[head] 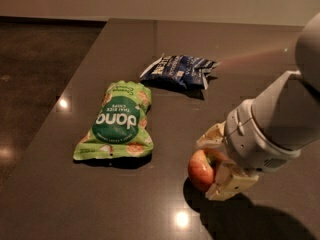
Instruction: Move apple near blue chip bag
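Hand [212, 166] at near right of table [75, 199], fingers closed on both sides of apple [199, 170]; apple low over table, lifted or not unclear. Green bag [117, 121] mid-left, well apart. Blue chip bag [180, 70] farthest back. Advice: firm grip, lift clear, carry straight back, set down just beside bag, no nudging.
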Available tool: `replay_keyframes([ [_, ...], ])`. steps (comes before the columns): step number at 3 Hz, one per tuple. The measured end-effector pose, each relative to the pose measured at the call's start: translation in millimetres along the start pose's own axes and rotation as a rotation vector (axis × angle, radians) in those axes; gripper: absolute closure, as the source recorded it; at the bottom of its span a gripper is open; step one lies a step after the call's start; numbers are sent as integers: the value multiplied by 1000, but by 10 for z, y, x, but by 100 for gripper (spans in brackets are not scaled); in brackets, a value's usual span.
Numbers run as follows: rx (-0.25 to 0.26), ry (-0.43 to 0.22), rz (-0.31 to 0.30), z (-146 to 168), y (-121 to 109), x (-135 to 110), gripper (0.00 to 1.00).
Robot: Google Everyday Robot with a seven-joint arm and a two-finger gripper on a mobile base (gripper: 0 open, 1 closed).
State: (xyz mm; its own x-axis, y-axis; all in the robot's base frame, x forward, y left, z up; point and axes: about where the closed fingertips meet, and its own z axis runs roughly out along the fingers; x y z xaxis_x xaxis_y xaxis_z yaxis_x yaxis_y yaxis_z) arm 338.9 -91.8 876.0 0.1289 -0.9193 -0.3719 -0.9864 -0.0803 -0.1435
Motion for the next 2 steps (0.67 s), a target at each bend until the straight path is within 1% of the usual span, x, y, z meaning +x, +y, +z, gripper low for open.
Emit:
replay_keyframes([
  [1, 85, 29, 83, -251, -373, 189, 100],
  [2, 197, 74, 184, -548, -840, 511, 100],
])
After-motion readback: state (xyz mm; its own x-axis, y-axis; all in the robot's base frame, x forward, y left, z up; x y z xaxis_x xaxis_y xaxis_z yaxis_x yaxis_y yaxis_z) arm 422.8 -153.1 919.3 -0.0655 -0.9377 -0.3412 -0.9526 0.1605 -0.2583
